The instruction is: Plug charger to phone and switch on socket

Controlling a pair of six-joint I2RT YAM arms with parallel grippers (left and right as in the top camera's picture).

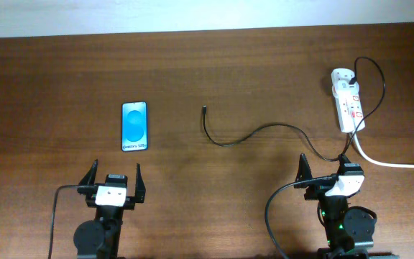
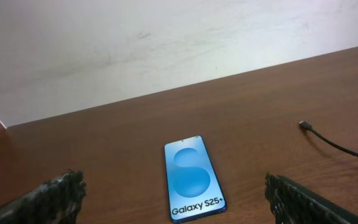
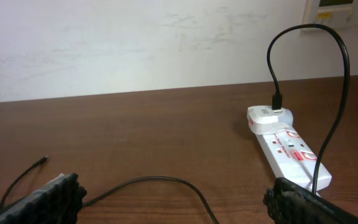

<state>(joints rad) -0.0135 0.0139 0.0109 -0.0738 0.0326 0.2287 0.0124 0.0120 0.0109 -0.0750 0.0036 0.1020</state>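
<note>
The phone [image 1: 135, 126] lies flat left of centre, screen blue with "Galaxy S25+"; it also shows in the left wrist view [image 2: 193, 179]. The charger, a thin black cable [image 1: 257, 132], curves from its free plug tip [image 1: 204, 109] across the table to a white adapter on the socket [image 1: 348, 101], a white power strip with red switches at the far right. The right wrist view shows the cable [image 3: 160, 180], its tip [image 3: 44, 159] and the socket [image 3: 291, 152]. My left gripper [image 1: 113, 177] is open and empty just near of the phone. My right gripper [image 1: 325, 169] is open and empty, near the cable.
The socket's thick white cord [image 1: 394, 164] runs off to the right edge. The table is dark brown wood [image 1: 192, 65] with a pale wall behind its far edge. Black arm cables trail at the near edge beside both arm bases.
</note>
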